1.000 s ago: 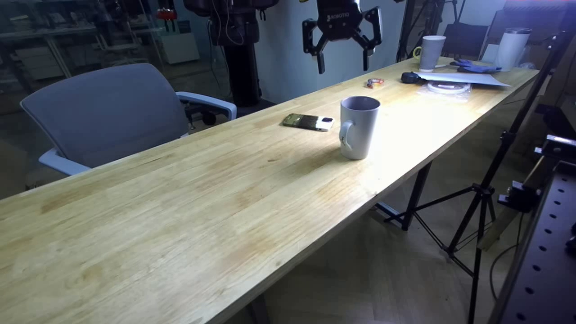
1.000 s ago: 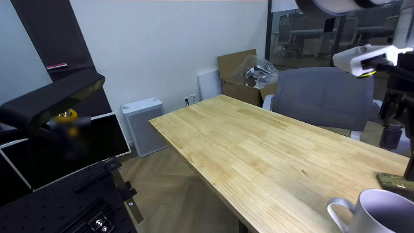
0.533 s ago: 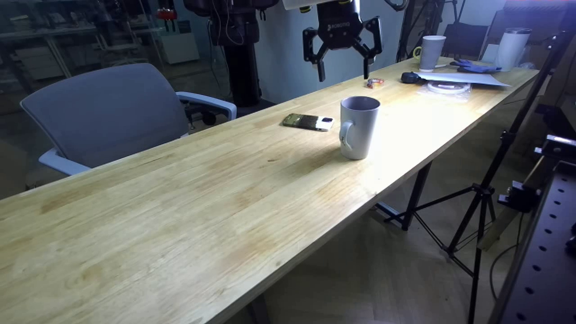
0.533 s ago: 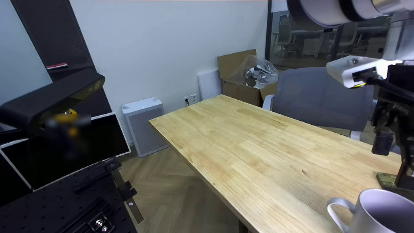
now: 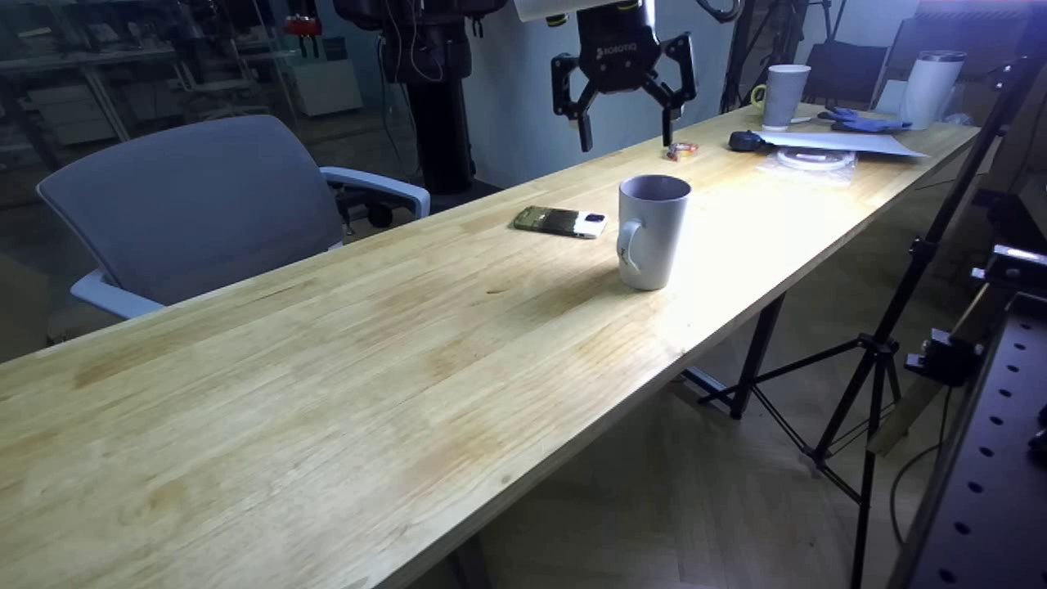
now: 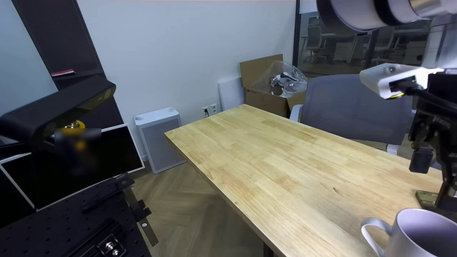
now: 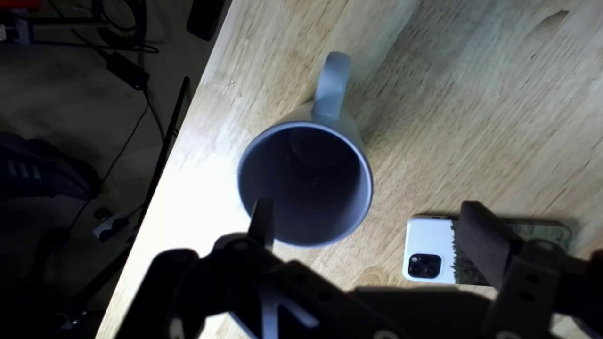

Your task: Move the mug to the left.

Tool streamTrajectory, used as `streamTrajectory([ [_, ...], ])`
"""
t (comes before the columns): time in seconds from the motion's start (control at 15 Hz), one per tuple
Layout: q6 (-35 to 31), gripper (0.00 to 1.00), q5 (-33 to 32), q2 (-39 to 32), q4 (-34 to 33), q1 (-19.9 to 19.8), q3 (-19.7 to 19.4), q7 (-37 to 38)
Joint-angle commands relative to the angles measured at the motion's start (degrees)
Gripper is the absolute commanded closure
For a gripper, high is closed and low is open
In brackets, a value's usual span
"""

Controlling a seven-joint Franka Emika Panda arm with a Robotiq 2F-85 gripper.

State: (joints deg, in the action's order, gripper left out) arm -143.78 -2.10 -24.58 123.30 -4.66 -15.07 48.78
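The tall light grey-white mug (image 5: 654, 245) stands upright on the wooden table, its handle toward the near left in this exterior view. Its rim and handle also show at the bottom right corner of an exterior view (image 6: 410, 239), partly cut off. In the wrist view the open mouth of the mug (image 7: 306, 188) faces me, handle at the top. My gripper (image 5: 626, 146) is open and empty, pointing down, above and behind the mug. In the wrist view one finger of the gripper (image 7: 367, 207) overlaps the mug's rim and the other overlaps the phone; neither visibly touches anything.
A phone (image 5: 560, 222) lies flat beside the mug. A small wrapped item (image 5: 681, 150), a white cup (image 5: 785, 94), a white tumbler (image 5: 932, 90), blue gloves (image 5: 863, 121) and a paper sheet (image 5: 842, 144) lie farther along the table (image 5: 327, 409). A chair (image 5: 196, 204) stands behind it.
My gripper has come down toward the table, mostly in the earlier half second, and is nearly still now. It stays open. The mug and phone have not moved.
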Motion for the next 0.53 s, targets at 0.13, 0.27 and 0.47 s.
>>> streamTrajectory([
  [0.13, 2.63, 0.00, 1.74, -4.17, -4.19, -0.81, 0.14, -2.53],
  [0.27, 2.38, 0.00, 2.18, -5.62, -5.20, -0.83, -0.13, -2.97],
  [0.47, 1.73, 0.00, 2.09, -7.87, -6.67, -0.77, -0.56, -3.11],
])
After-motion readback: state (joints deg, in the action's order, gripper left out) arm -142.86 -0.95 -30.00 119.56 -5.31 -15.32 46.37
